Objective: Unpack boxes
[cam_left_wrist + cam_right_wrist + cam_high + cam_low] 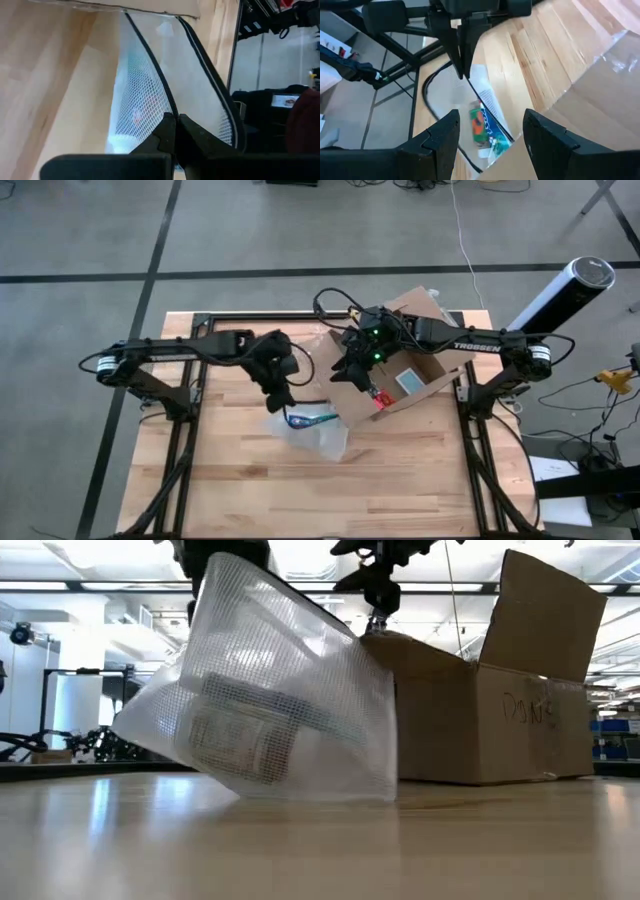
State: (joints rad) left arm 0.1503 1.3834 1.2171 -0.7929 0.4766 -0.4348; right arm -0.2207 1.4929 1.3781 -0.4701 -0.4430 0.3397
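Observation:
The brown cardboard box (pixel 415 375) stands open at the table's far right, one flap (pixel 545 615) raised. Left of it, my left gripper (pixel 283 395) is shut on a translucent mesh zip pouch (pixel 280 700) with a blue-green packet (pixel 482 125) inside. The pouch is tilted up, and its lower edge (pixel 300 795) rests on the table. My right gripper (pixel 490 145) stands open above the box's left edge (pixel 352 380), with a strip of cardboard (pixel 520 160) showing between its fingers. My left gripper pinches the pouch's black zipper edge (pixel 170 107) between its two shut fingers, slanting down from above on the table's left side. The pouch hangs tilted below the fingers, its zipper side raised and its opposite edge on the table. My right gripper: whether its fingers touch the box I cannot tell.
A small red thing (pixel 380 400) sits at the box's near left corner. A black zipper edge runs along the pouch. Bare wooden table (pixel 250 480) spreads toward the near edge. Dark frame rails (pixel 190 440) run under both sides.

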